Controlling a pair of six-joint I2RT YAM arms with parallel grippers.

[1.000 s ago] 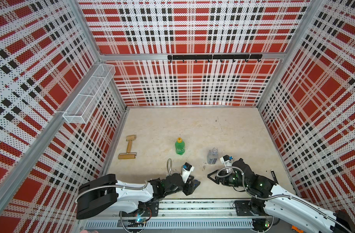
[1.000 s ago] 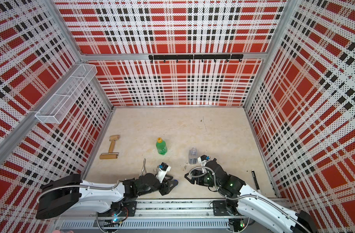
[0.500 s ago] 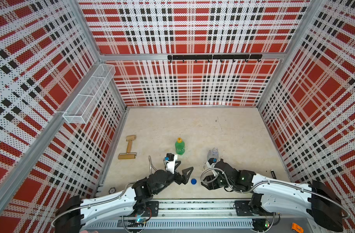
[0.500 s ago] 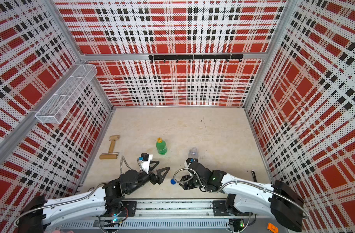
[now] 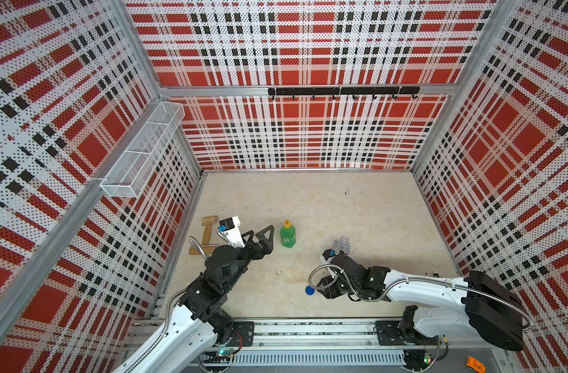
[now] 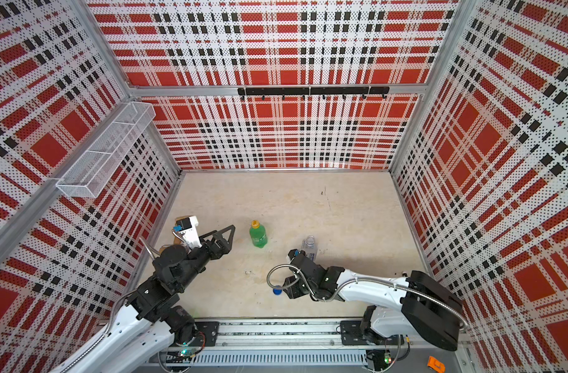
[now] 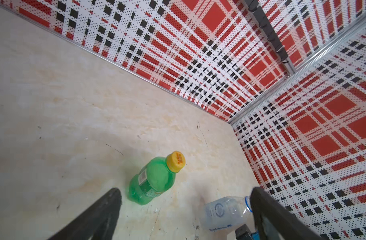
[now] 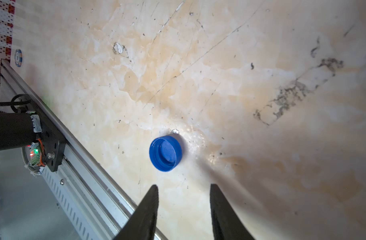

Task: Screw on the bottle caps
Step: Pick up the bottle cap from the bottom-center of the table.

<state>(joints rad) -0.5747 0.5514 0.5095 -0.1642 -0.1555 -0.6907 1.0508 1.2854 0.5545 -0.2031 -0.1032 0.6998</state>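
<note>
The green bottle (image 5: 288, 234) (image 6: 258, 235) (image 7: 153, 182) stands upright with the yellow cap (image 5: 287, 223) (image 7: 176, 161) on its neck. To its right stands the clear bottle (image 5: 340, 245) (image 6: 309, 247) (image 7: 225, 212), its neck uncapped. The blue cap (image 5: 309, 290) (image 6: 277, 290) (image 8: 165, 153) lies hollow side up near the table's front. My left gripper (image 5: 261, 231) (image 6: 223, 231) (image 7: 185, 191) hangs wide open and empty just left of the green bottle. My right gripper (image 5: 321, 289) (image 6: 287, 287) (image 8: 184, 186) is open and empty, its tips a short way from the blue cap.
A wooden mallet (image 5: 208, 234) lies by the left wall, behind my left arm. A wire basket (image 5: 144, 151) hangs on the left wall and a black hook rail (image 5: 340, 91) on the back wall. The metal base rail (image 8: 74, 158) runs close in front of the blue cap. A poker chip (image 8: 18, 58) lies by that rail.
My left arm reached from the front edge to beside the green bottle and opened wide. The blue cap now lies on the table. My right gripper swung left to it, jaws narrowing.
</note>
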